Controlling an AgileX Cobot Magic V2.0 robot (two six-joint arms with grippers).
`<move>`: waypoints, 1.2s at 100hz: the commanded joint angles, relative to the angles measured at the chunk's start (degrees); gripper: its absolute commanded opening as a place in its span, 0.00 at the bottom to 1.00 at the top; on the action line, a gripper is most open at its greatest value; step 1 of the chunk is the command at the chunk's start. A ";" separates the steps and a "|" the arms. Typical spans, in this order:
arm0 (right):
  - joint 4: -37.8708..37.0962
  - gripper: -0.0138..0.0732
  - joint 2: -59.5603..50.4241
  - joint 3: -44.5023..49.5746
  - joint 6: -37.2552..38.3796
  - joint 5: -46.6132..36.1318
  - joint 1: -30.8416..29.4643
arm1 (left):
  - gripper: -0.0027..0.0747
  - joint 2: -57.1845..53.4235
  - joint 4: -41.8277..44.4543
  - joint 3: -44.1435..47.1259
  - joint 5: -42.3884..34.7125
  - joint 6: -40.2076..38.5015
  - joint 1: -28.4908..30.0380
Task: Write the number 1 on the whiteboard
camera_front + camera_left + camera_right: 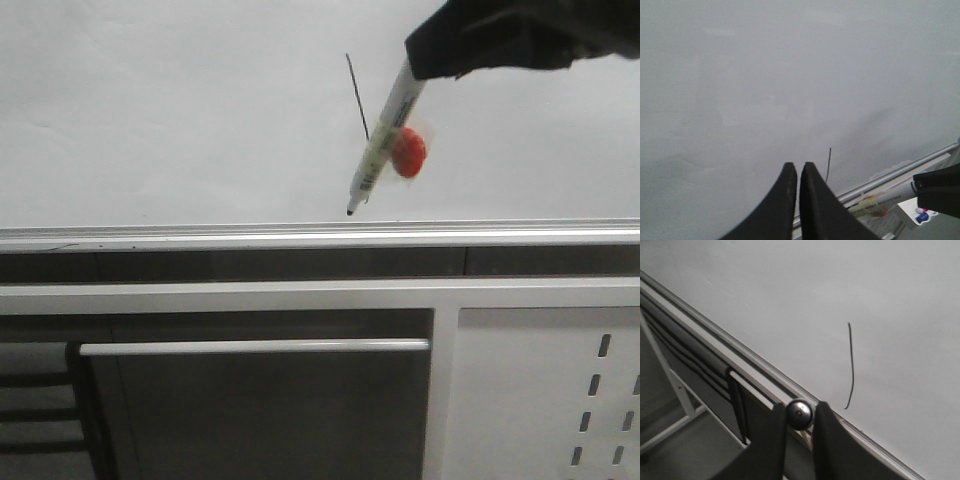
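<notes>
The whiteboard (180,120) fills the upper front view, with its silver bottom rail (200,237). The number 1 (357,95) is a thin black stroke on it; it also shows in the left wrist view (828,164) and the right wrist view (852,365). My right gripper (470,45) is shut on the white marker pen (382,140), which hangs tilted with its black tip just above the rail, below the stroke. The pen's round end (799,413) sits between the right fingers. My left gripper (796,170) is shut and empty, facing the board (765,75).
A red blob (408,152) sits beside the pen's barrel. Below the rail are a white frame bar (250,346) and a light grey panel with slot holes (560,400). Small items lie at the edge of the left wrist view (922,215).
</notes>
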 commanded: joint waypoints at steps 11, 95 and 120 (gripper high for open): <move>-0.81 0.11 -10.92 -3.73 -0.25 8.51 -0.11 | 0.01 3.46 -0.42 -1.45 10.21 0.48 0.05; 2.85 0.11 -4.16 -20.52 0.38 33.08 -1.36 | 0.52 16.55 -2.87 -5.07 18.09 14.99 -11.68; 4.69 0.11 -4.16 -20.52 0.01 35.28 -1.36 | 0.38 16.55 -2.87 -5.07 18.20 17.57 -11.68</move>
